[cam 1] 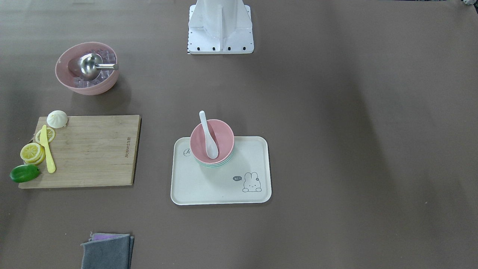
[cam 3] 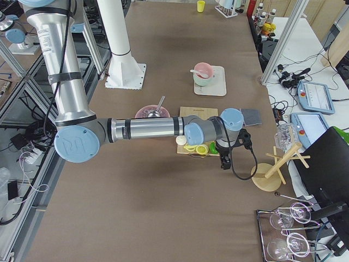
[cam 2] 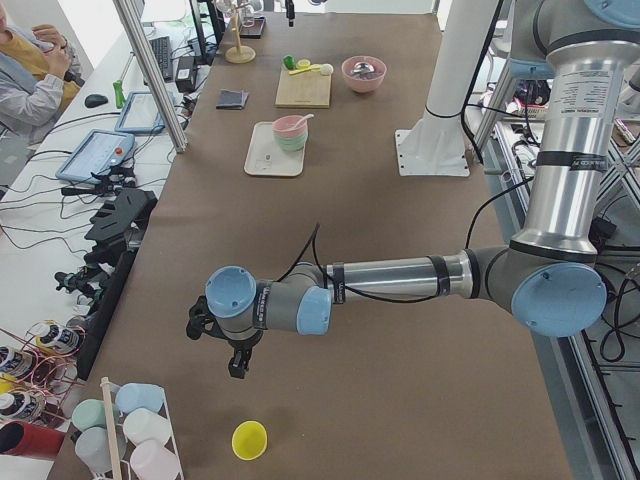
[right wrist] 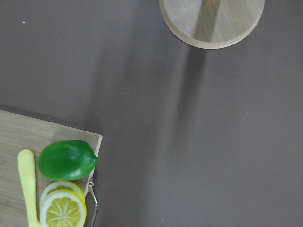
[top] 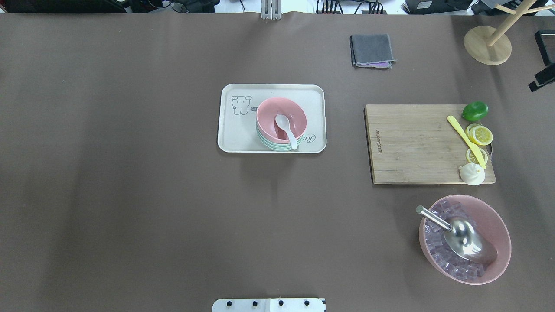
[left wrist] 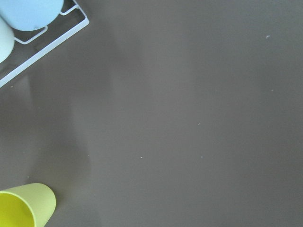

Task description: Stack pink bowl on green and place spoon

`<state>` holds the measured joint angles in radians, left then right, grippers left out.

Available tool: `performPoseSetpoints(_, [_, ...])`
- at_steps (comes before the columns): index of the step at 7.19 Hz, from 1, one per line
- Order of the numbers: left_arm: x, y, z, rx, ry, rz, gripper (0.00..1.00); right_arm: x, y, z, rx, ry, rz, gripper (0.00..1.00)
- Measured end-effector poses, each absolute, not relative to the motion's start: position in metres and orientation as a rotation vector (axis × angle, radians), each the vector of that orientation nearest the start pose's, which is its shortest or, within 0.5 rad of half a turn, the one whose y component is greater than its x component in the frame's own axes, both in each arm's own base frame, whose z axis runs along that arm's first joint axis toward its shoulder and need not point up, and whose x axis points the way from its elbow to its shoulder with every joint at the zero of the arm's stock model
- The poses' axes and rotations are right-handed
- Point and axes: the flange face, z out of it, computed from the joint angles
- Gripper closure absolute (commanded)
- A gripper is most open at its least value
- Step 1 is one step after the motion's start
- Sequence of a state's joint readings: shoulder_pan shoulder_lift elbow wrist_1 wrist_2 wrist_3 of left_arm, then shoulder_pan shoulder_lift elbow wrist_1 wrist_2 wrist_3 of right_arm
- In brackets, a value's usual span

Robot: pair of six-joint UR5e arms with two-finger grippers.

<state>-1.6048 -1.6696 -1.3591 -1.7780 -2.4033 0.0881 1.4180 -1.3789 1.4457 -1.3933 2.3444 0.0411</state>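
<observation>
Jaws on the left arm [cam 2: 380,275] and right arm [cam 3: 147,128] hang at opposite ends of the tabletop [top: 130,195]; open or closed, I cannot tell. Centrally, the pink bowl [top: 269,117] sits on the green bowl [top: 271,145], spoon [top: 284,125] inside.

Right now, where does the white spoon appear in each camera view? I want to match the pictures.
Exterior front-facing: centre; white spoon in the pink bowl, handle pointing up.
Overhead exterior: above centre; spoon, handle pointing down.
Exterior left: far, upper middle; spoon.
Exterior right: far, upper middle; spoon.
Left wrist-mounted: not in it.
Right wrist-mounted: not in it.
Shared landmark: the cream tray under the bowls.
</observation>
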Motion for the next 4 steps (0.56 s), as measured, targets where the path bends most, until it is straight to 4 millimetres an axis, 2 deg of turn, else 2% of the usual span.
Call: performPoseSetpoints(4, [-0.0833,-0.5380,0.6836,0.118,0.831,-0.002,0.02,-0.0198,-0.5883,0.6090,0.153,-0.792,-0.211,0.00])
